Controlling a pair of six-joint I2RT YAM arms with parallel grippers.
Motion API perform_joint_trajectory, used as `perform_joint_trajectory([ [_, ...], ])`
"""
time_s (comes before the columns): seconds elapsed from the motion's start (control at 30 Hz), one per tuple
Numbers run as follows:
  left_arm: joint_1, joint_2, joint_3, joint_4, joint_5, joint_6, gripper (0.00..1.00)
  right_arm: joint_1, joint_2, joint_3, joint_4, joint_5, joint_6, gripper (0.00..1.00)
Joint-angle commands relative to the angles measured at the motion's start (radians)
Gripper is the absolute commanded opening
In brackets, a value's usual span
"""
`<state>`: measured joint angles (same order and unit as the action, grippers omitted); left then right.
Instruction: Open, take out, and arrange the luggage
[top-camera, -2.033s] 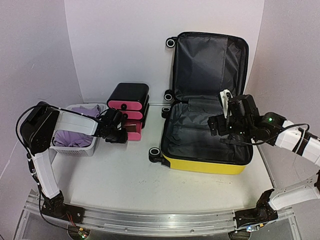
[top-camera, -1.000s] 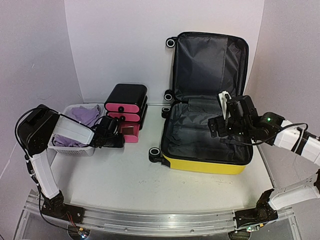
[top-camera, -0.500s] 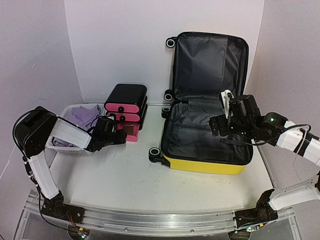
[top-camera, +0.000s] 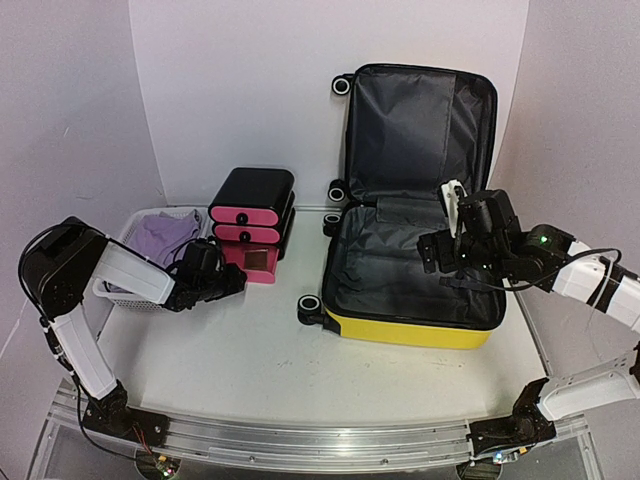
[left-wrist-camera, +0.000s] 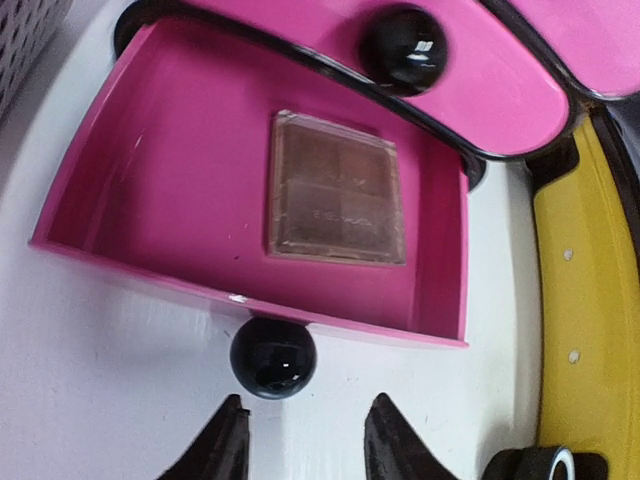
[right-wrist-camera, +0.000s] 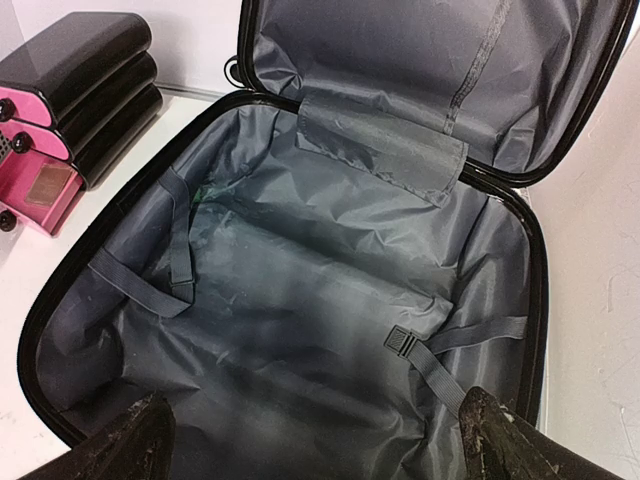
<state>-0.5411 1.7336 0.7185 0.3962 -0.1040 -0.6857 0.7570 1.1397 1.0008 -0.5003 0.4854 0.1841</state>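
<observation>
Left claw (left-wrist-camera: 308, 408) has backed off the black knob (left-wrist-camera: 272, 357), fingers apart and pinching nothing. The bottom pink drawer (left-wrist-camera: 150, 190) is now pulled out, with a brown palette (left-wrist-camera: 335, 188) lying flat in it (that item looks stowed, probably). Right claw (right-wrist-camera: 315, 435) is unchanged, spread wide, hovering over the suitcase (top-camera: 405, 330). The suitcase sits right of the drawer box (top-camera: 255, 190), yellow shell down, lid standing open against the back wall. Grey lining, loose straps, nothing visible inside.
</observation>
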Motion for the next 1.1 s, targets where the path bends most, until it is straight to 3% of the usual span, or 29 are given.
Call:
perform_joint_trajectory([
  [0.0, 0.034, 0.038, 0.029, 0.04, 0.031, -0.083, 0.36, -0.005, -0.005, 0.012, 0.014, -0.002, 0.011, 0.98],
  [0.1, 0.055, 0.06, 0.059, 0.04, 0.048, -0.119, 0.37, -0.005, -0.011, 0.006, 0.014, 0.001, 0.012, 0.98],
  [0.23, 0.061, 0.074, 0.095, 0.039, 0.038, -0.135, 0.5, -0.005, -0.015, 0.002, 0.014, 0.003, 0.013, 0.98],
  [0.43, 0.066, 0.091, 0.143, 0.037, 0.038, -0.139, 0.59, -0.005, -0.016, 0.002, 0.014, 0.006, 0.011, 0.98],
  [0.7, 0.069, 0.093, 0.181, 0.041, 0.041, -0.103, 0.44, -0.005, -0.016, 0.001, 0.014, 0.007, 0.007, 0.98],
  [1.07, 0.096, 0.128, 0.266, 0.059, 0.089, -0.097, 0.38, -0.005, -0.003, 0.009, 0.013, 0.0, 0.008, 0.98],
])
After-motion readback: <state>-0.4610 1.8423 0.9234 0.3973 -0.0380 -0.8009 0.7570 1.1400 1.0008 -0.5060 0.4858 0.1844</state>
